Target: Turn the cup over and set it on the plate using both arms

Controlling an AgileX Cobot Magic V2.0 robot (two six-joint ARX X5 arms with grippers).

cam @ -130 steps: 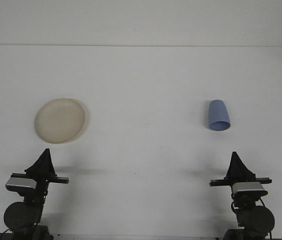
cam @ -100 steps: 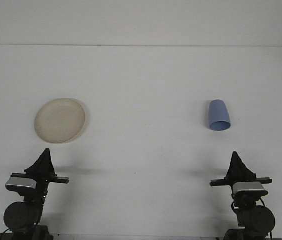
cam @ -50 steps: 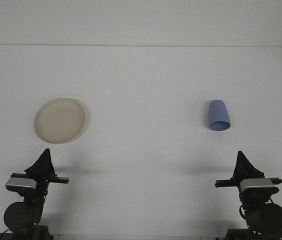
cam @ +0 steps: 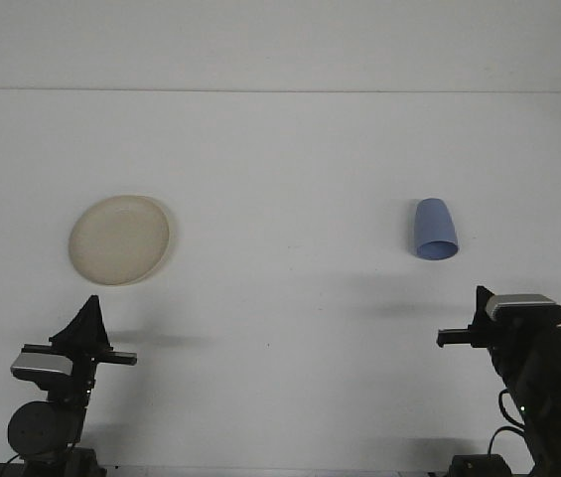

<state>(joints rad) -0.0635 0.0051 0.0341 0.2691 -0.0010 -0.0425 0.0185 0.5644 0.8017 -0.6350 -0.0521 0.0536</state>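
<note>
Lying on its side at right on the white surface [cam: 290,179], the blue cup [cam: 435,230] hasn't shifted; the cream plate [cam: 120,239] sits far left. The right tool [cam: 481,303] has risen and shifted right; the left tool [cam: 89,316] is unmoved. Both tools are closed and empty.

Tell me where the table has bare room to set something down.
The widest free patch lies between the cream plate on the left and the blue cup lying on its side on the right. The whole far strip of the white table is bare too. The near corners are crowded by the arms.
</note>
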